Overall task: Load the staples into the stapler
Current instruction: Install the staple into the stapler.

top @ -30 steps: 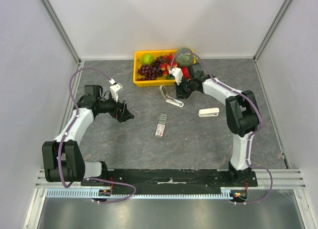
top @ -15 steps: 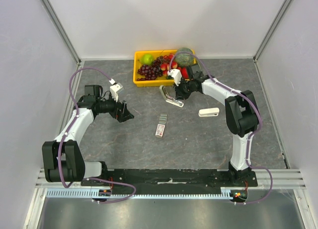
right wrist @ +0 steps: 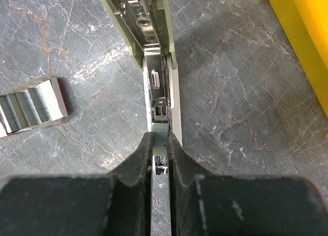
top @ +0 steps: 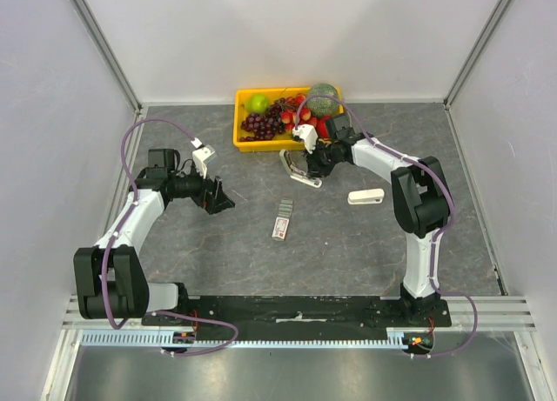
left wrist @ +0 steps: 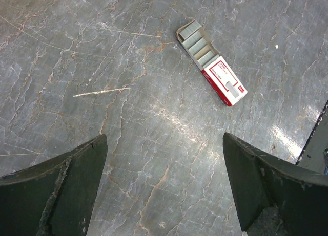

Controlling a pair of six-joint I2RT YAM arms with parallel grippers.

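Right pincer point(right wrist: 160, 144) holding staples over hinged-open stapler point(right wrist: 156, 67); silvery staples point(left wrist: 211, 62) in red-white box.

right wrist view: stapler point(right wrist: 159, 87) cut off by upper edge; staples box point(right wrist: 31, 109) clipped at left edge.

Staple box point(top: 282, 220) lies mid-table point(top: 348, 244), open end toward the back. Open stapler point(top: 300, 171) sits behind it and slightly right, just in front of the fruit bin point(top: 261, 146) at the back edge. Second stapler point(top: 365, 197) lies right of the box, apart from both. Right gripper point(right wrist: 160, 149) holds staples over the base of the open stapler. Left gripper point(top: 218, 199) hangs left of the box, well apart.
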